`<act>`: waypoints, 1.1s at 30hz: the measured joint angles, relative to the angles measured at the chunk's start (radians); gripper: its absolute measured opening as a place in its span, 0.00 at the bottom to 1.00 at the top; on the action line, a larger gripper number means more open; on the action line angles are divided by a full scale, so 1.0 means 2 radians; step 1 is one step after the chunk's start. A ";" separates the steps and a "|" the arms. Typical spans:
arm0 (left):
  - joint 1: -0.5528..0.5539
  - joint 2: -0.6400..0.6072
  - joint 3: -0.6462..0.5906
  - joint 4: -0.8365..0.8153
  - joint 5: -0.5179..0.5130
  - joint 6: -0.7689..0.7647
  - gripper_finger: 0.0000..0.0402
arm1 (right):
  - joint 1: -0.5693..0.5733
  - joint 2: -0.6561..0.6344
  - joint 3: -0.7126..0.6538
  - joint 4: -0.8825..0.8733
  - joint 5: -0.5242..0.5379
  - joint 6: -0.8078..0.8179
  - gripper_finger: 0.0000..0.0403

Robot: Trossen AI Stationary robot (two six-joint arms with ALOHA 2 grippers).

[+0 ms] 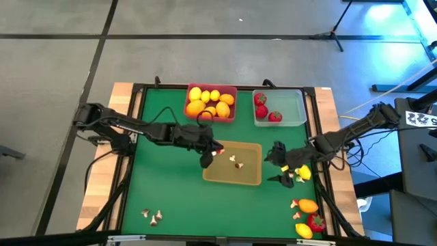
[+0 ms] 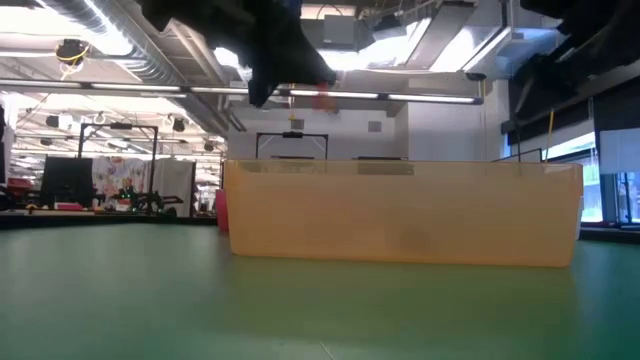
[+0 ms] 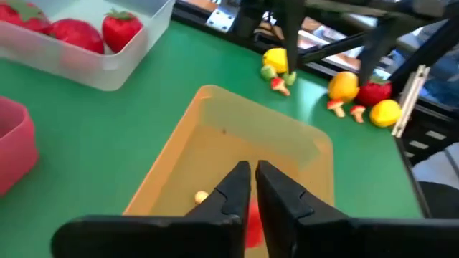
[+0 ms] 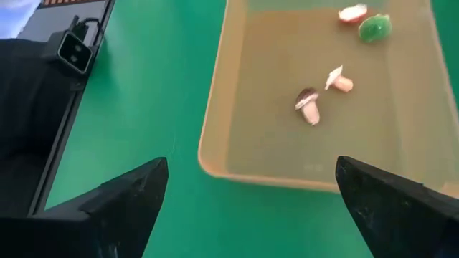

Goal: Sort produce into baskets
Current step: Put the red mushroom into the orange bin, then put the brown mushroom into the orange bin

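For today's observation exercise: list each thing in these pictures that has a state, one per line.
Left gripper: nearly shut over the tan tray, something red beneath its fingers.
Right gripper: open, empty.
Tan tray: holds mushrooms.
Red tray: full of lemons and mangoes.
Clear tray: holds strawberries.

- Left gripper (image 3: 252, 188), fingers nearly together, over the tan tray (image 3: 188, 136); something red shows between them.
- Clear tray (image 3: 107, 63) holds red fruits (image 3: 75, 32).
- Pink tray (image 3: 16, 143) at edge.
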 joint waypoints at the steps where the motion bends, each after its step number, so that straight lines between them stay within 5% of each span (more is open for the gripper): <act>1: 0.000 0.005 0.000 0.003 -0.001 0.000 0.08 | 0.006 0.000 0.000 -0.004 0.006 0.007 0.99; 14: -0.008 -0.010 0.003 -0.008 0.042 -0.006 0.55 | 0.022 0.000 0.000 -0.018 0.052 0.016 0.99; 24: -0.126 -0.041 0.089 -0.211 0.009 -0.074 0.55 | 0.022 0.000 0.000 -0.018 0.056 0.000 0.99; 33: -0.274 -0.032 0.105 -0.300 -0.030 -0.296 0.48 | 0.022 0.000 0.000 -0.030 0.056 -0.004 0.99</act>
